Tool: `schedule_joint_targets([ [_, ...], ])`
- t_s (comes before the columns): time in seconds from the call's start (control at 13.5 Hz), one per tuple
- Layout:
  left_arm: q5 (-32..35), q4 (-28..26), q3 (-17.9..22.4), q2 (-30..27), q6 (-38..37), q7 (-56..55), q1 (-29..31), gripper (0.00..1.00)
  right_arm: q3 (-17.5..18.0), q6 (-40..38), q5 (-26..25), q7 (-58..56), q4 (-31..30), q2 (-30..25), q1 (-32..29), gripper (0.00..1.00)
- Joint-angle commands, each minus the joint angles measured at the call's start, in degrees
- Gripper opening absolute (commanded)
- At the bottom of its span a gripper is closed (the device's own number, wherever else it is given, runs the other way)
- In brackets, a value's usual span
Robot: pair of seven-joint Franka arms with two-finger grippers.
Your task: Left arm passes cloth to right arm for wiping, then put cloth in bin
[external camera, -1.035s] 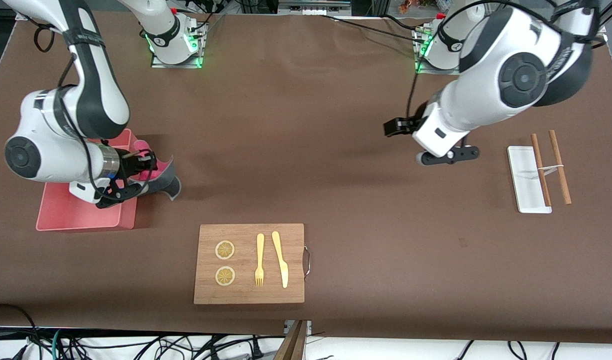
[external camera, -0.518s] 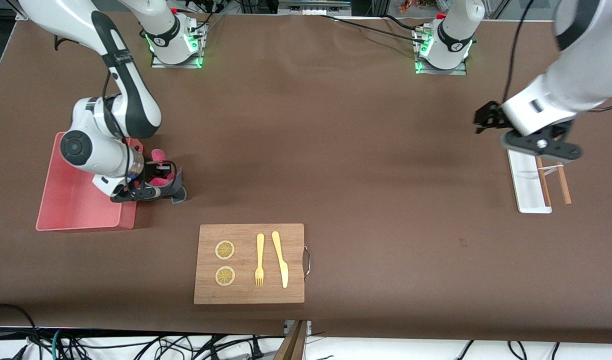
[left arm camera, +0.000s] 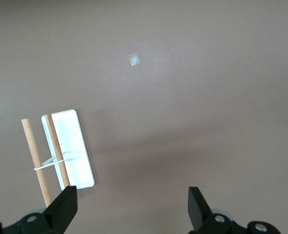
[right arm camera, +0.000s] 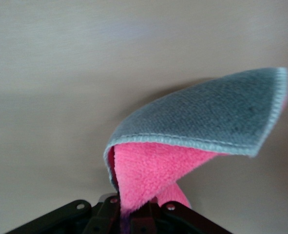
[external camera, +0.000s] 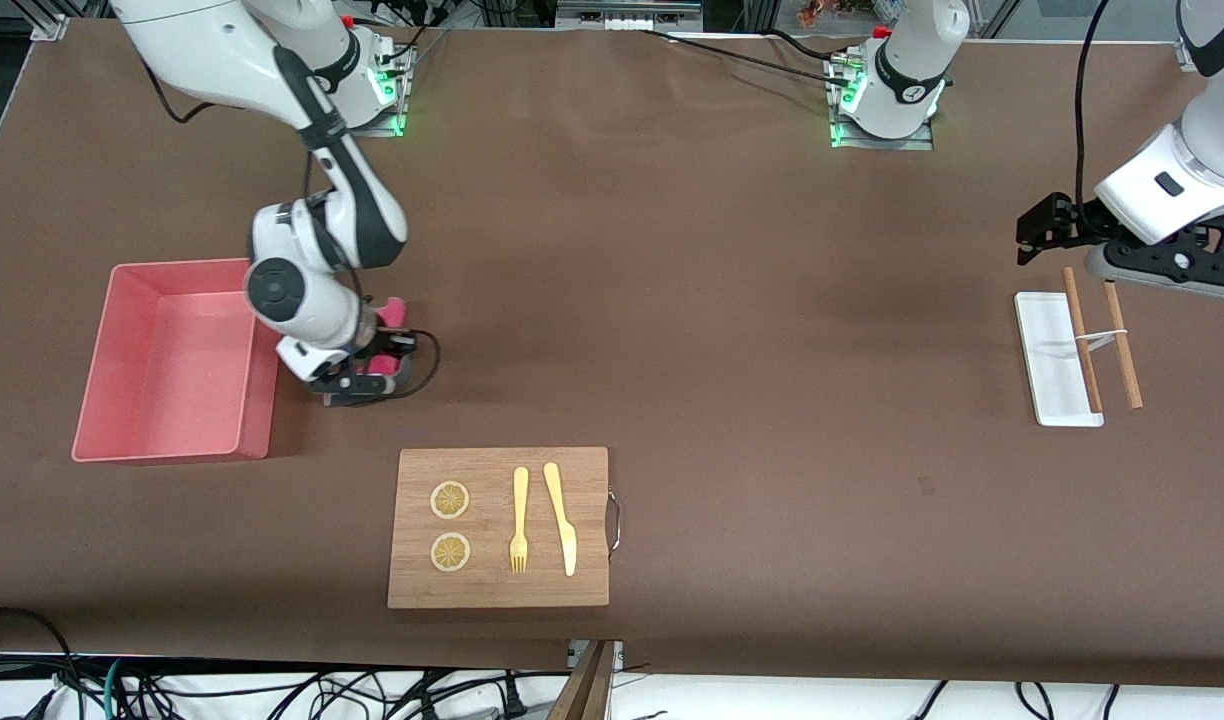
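Colours and patterns on the brown table covering (external camera: 732, 330)

Small soft cloth (right arm camera: 202, 131): crimson-pink face, dark grey face, light grey hem. Beside it, pink rectangular plastic bin (external camera: 172, 365), plain. Nearer the camera, tan wooden board (external camera: 497, 590) bearing yellow cutlery (external camera: 542, 515).

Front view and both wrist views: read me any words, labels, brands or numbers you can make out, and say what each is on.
No readable text in any view.
Cloth, held in the right gripper: no tag or print showing.
Bin: plain walls.
Board, fork, knife: unmarked.
Tray and sticks: unmarked.
Left gripper, jaws open over the tray's end of the table: no label showing.
Round marks on the arm bases: too small to read.
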Motion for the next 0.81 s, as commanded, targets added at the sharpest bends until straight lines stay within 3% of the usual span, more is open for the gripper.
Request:
schedule_joint_targets([
  [0.0,1.0,2.9,0.7,2.0,0.2,0.7,-0.6,1.00,0.1,-0.2,0.0,10.2,3.9,2.2,5.7,0.00],
  [0.22,0.6,3.3,0.6,2.5,0.3,0.5,0.4,1.00,1.0,-1.7,0.5,23.9,11.1,5.9,12.2,0.00],
  [0.52,-0.8,5.6,0.6,3.2,0.5,0.5,0.2,1.00,2.3,-8.8,11.8,34.6,25.2,9.5,17.8,0.00],
  [0.74,-0.9,7.6,0.6,4.6,0.5,0.9,0.1,1.00,2.3,-16.4,16.4,37.8,31.1,9.2,17.6,0.00],
])
